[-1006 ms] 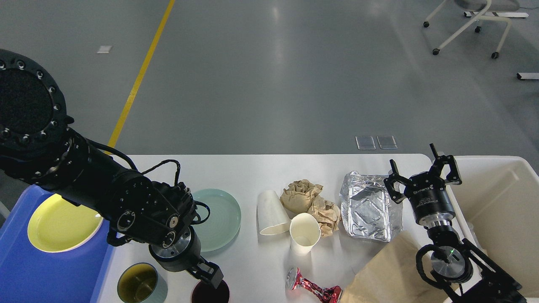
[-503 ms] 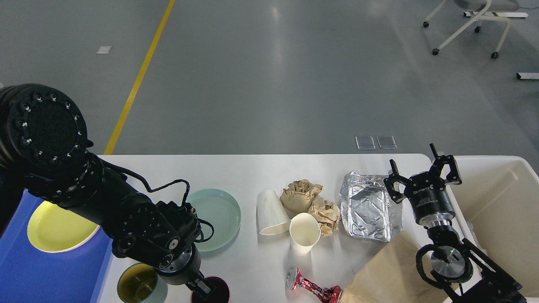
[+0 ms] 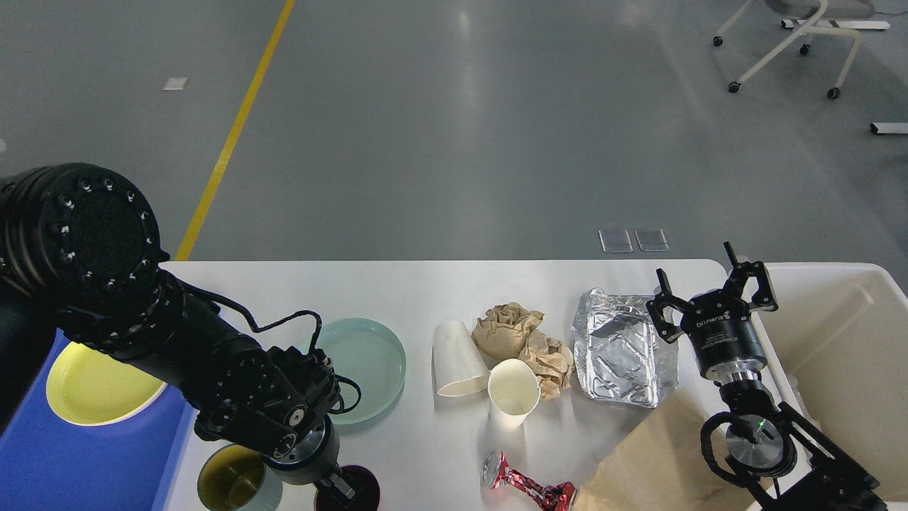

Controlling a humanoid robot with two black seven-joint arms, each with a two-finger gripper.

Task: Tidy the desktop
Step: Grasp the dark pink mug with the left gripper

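Left claw (image 3: 342, 490) sank onto the round maroon cup (image 3: 362, 490), grip unclear; right claw (image 3: 709, 284) gapes empty.

Bare bench (image 3: 425, 291) strip along far edge, open lane between green plate (image 3: 365, 369) and tipped paper cup (image 3: 454, 358), cups, crumpled paper (image 3: 521, 341), foil tray (image 3: 621, 351) crowding centre-right, paper bag (image 3: 660, 461) blocking near-right corner

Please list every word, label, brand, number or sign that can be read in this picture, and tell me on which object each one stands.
Right gripper: white lettering on its black body, seen upside down and too small to read with certainty.
Right gripper, just below that: a second line of smaller print, too blurred to read.
Crushed red can: no text can be made out.
Cups, plates, foil tray, paper bag: no text.
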